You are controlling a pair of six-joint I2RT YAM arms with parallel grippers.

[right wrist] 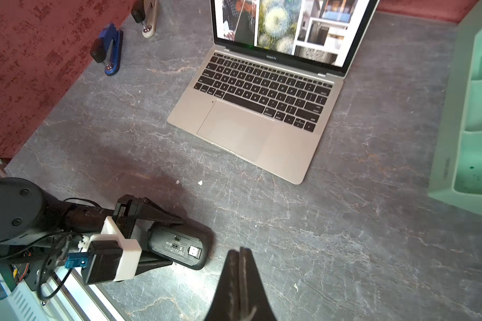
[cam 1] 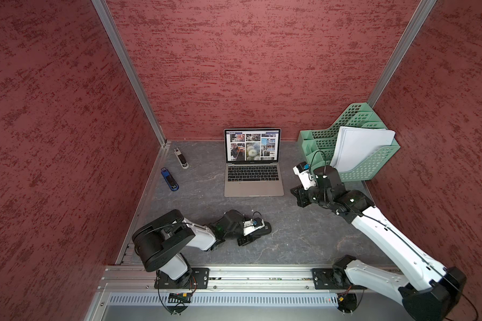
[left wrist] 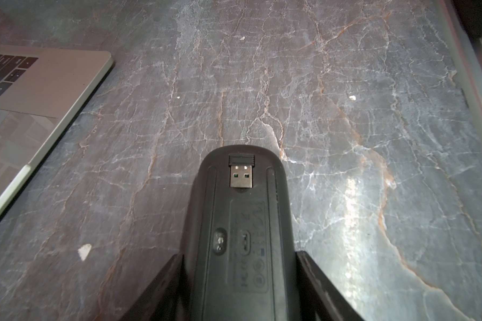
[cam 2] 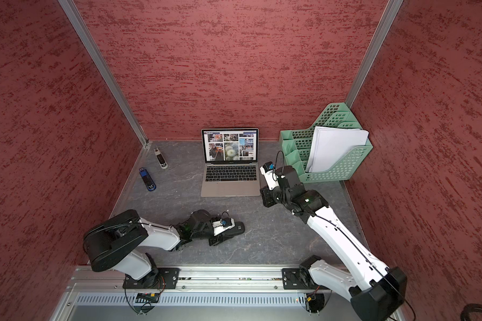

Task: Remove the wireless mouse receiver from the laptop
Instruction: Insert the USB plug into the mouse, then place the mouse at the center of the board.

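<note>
Clearly the weak spot is the receiver's seat, not the grip of the left fingers (left wrist: pixel 162 286). They clamp the rear of the black mouse (left wrist: pixel 234 236) by its smooth, rounded sides, belly turned up. The wireless mouse receiver (left wrist: pixel 241 172) lies in the recess at the mouse's far end, metal plug exposed. It is out of the laptop (right wrist: pixel 234 130) and well apart from it. I judge it only loosely seated, so a roll of the left wrist or a slip of the mouse could tip it out. On the veined table (left wrist: pixel 345 111) such a small dark piece would be awkward to pinch again.

The right fingers (right wrist: pixel 230 278) are pressed together and hold nothing, their tips pointing near the receiver end of the mouse. If they came in closed like this they would more likely knock the receiver loose than seat it.

The left arm lies low and folded. Its forearm runs across the table in front of the laptop, with the wrist tilted downward. Whether the mouse rests on the table I cannot tell. The right arm stretches long from its base, wrist bent down beside the laptop's near right corner, before the green file rack (cam 1: pixel 373 169).
</note>
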